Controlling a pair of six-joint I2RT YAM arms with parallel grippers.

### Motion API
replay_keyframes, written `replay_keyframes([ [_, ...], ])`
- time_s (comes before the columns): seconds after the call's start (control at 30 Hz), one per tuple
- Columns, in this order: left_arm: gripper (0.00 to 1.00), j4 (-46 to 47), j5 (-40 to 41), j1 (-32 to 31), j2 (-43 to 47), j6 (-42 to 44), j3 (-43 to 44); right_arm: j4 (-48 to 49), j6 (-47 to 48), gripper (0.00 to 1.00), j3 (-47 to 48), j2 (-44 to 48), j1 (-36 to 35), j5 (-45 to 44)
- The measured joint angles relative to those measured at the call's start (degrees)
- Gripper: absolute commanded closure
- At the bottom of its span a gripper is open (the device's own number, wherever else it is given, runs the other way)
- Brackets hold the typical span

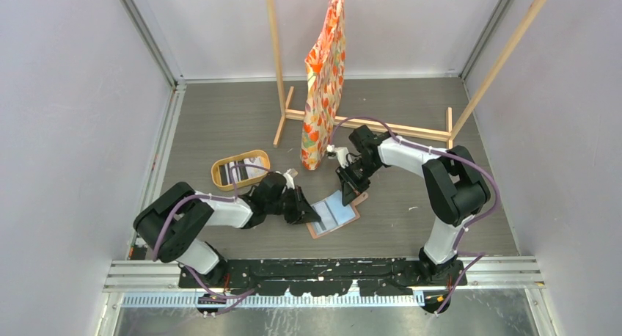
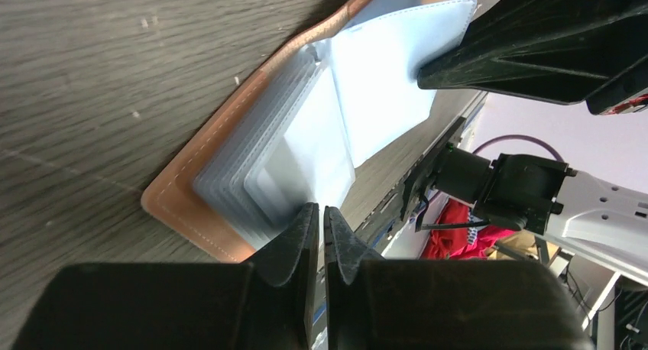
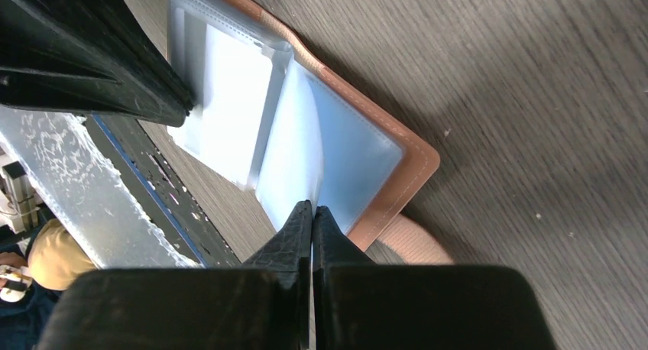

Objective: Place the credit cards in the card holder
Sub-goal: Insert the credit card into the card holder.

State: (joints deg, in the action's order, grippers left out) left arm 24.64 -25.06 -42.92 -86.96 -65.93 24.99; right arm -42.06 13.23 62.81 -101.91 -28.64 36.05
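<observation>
Open salmon-brown leather card holder [image 1: 334,213]: sleeves [image 3: 229,98] seemingly limp and slippery, best pinched edgewise; right gripper [image 3: 312,209] clamps one at 1 o'clock, left gripper [image 2: 321,211] nearly closed.

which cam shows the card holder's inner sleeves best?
Left wrist: the card holder lies open up close, stacked sleeves fanned out. Right wrist is close too but shows fewer sleeve edges. Top external shows it small, no sleeve detail.

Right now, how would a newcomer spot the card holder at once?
Start at the orange patterned bag hanging from the wooden rack. On the table just nearer the arms, between the left gripper and right gripper, lies the card holder, opened up. Unlike the oval yellow-rimmed tray to its left, it is rectangular, a salmon-brown border around pale blue sleeves.
</observation>
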Motion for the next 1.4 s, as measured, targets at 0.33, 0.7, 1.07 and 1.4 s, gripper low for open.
replay_keyframes([
  [0.33, 0.9, -1.81, -4.26, 3.5, -0.46, -0.63, -0.55, -1.51, 0.07, 0.87, 1.22, -0.9, 0.02, 1.7],
  [0.7, 0.9, -4.2, -7.41, 5.57, -0.92, 0.61, 0.33, -1.92, -0.04, 0.75, 1.29, -0.79, 1.16, 3.85],
  [1.07, 0.78, -19.39, -5.05, 6.34, 13.27, 8.9, 3.89, -2.6, 0.59, 0.58, 1.64, 0.28, 1.77, -0.72],
  [1.4, 0.39, -38.84, 8.72, 10.91, 28.13, 28.0, 17.35, -6.01, 8.11, 0.56, 2.82, 9.4, 1.92, 1.09],
])
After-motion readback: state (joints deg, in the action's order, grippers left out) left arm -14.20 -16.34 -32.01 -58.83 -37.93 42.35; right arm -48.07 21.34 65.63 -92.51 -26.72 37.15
